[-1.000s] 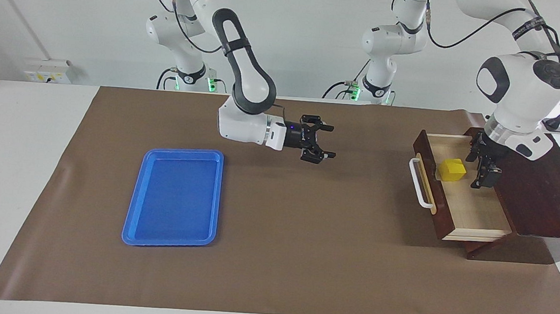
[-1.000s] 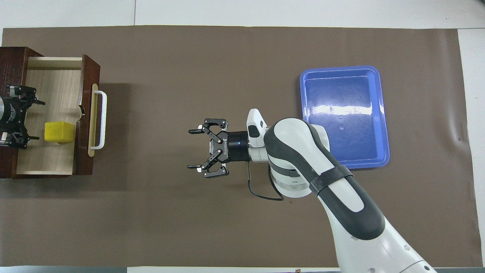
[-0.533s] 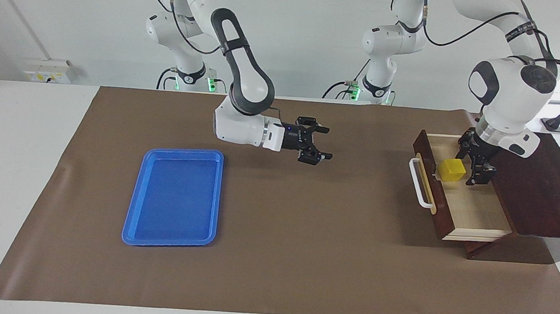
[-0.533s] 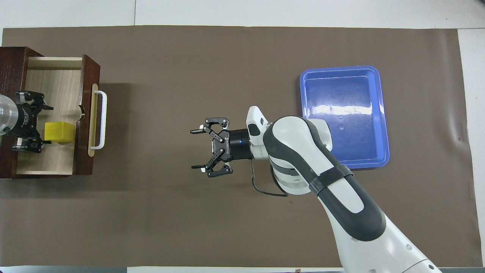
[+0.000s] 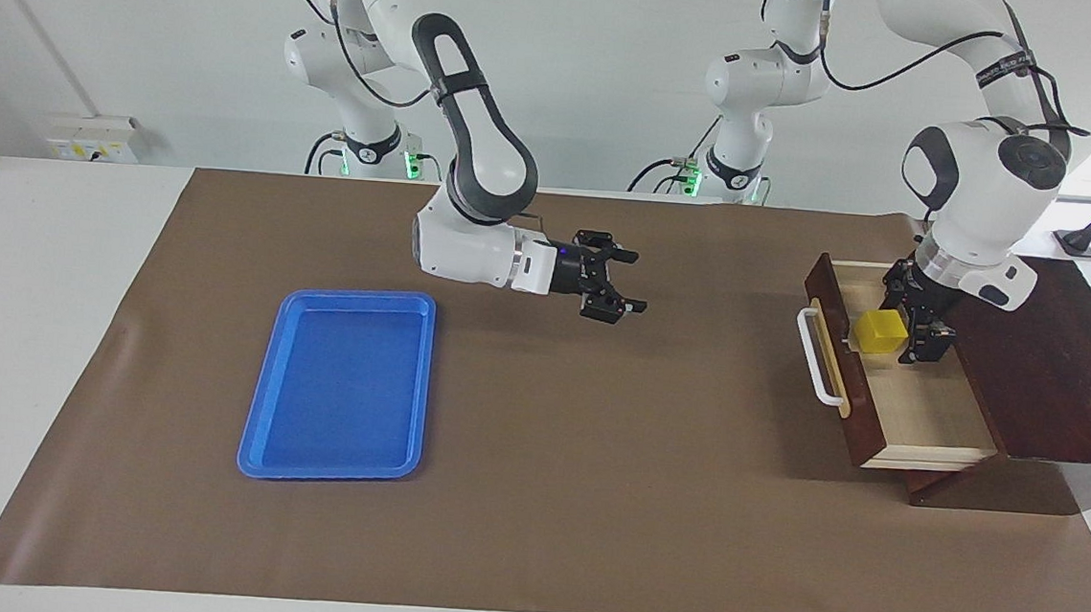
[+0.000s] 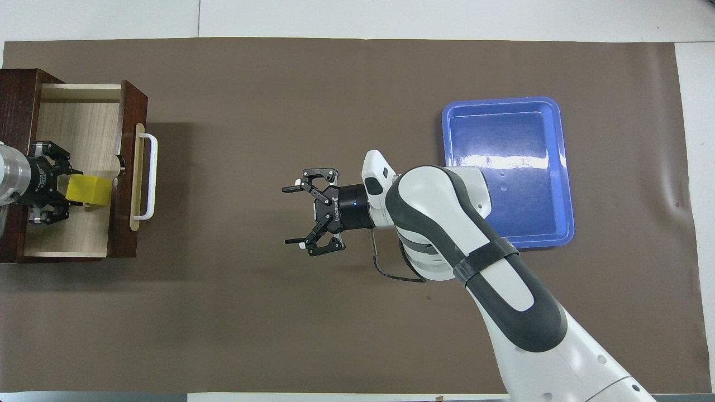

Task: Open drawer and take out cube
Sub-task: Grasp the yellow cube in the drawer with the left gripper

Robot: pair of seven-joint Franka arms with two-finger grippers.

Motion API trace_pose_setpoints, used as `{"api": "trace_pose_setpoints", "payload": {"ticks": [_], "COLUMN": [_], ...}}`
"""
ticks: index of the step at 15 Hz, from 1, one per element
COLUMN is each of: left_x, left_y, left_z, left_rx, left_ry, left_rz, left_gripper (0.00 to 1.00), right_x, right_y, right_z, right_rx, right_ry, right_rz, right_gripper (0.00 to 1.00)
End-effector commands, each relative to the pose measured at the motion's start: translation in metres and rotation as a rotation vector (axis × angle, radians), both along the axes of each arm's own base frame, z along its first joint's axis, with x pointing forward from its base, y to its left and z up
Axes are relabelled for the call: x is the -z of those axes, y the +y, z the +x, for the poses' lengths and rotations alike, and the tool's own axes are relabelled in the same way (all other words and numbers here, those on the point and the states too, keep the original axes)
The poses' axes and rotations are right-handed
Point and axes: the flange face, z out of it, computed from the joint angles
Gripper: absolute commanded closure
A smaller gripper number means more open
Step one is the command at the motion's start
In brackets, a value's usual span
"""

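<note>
Since a second ago my left end effector [image 5: 907, 324] has slid down and across the open drawer [image 5: 923, 404] from the box side until it reached the cube [image 5: 881, 330], and its fingers have closed in; my right arm has drifted only slightly.

My left end effector now sits inside the drawer with its fingers drawn in on the cube's two side faces, one toward the robots and one away. I judge this a grip, though the cube has not yet left the drawer floor.

My right end effector [image 5: 626, 280] hangs with its fingers spread wide and holding nothing, over the bare mat in the middle of the desk, between the drawer and the tray [image 5: 259, 425]; it waits.

What the next move turns on: the cube lies straight ahead of my left end effector, between it and the drawer front, just beside the handle's [image 5: 816, 358] inner fixing. It has no long axis to align with. With the front wall close ahead, I judge that the way out is straight up, clear of the drawer walls, before any travel toward the tray. My left arm is the only one near.
</note>
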Motion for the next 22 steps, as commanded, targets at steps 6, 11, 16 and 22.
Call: {"api": "trace_pose_setpoints", "payload": {"ticks": [6, 11, 16, 22], "left_x": [-0.145, -0.136, -0.083, -0.073], "left_y": [-0.017, -0.138, -0.200, -0.231], "left_z": [0.038, 0.018, -0.040, -0.057], "left_rx": [-0.013, -0.092, -0.058, -0.104], "left_ry": [0.078, 0.100, 0.073, 0.043], "left_rz": [-0.004, -0.001, 0.000, -0.039], "left_gripper": [1.00, 1.00, 1.00, 1.00], "right_x": [0.003, -0.001, 0.013, 0.008], "right_y": [-0.004, 0.009, 0.033, 0.052], "right_z": [0.008, 0.001, 0.003, 0.007], "right_rx": [0.002, -0.037, -0.057, -0.010], "right_ry": [-0.011, -0.081, -0.104, -0.122], "right_rz": [-0.019, 0.008, 0.108, 0.095], "right_gripper": [0.00, 0.00, 0.00, 0.00]}}
